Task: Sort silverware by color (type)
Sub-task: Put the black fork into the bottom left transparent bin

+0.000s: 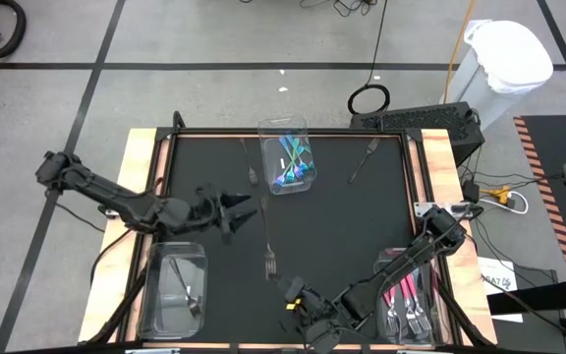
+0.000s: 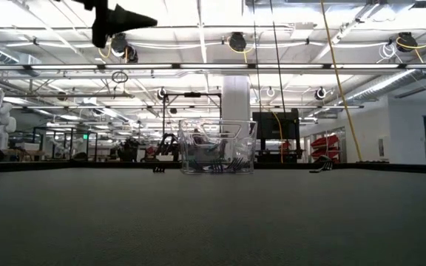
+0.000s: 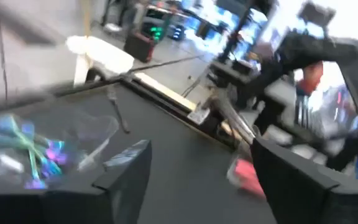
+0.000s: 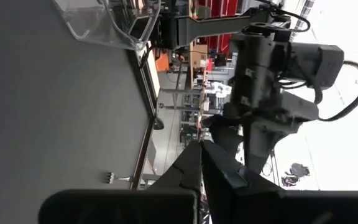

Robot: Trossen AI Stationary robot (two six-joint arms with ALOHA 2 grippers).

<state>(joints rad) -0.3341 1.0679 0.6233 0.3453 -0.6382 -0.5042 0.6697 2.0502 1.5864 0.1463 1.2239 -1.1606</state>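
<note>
Left gripper [image 1: 247, 210] fingers spread, empty; dark fork [image 1: 270, 258] lengthwise near-far; right gripper [image 1: 308, 317] clenched.

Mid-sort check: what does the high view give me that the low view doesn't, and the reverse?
Only the high view shows the left bin holding a dark utensil, the right bin with pink-handled forks, loose forks on the mat, and the right gripper at the near edge. Only the low view shows the room behind. Both show the centre bin of teal silverware and the open left gripper above the mat.
</note>
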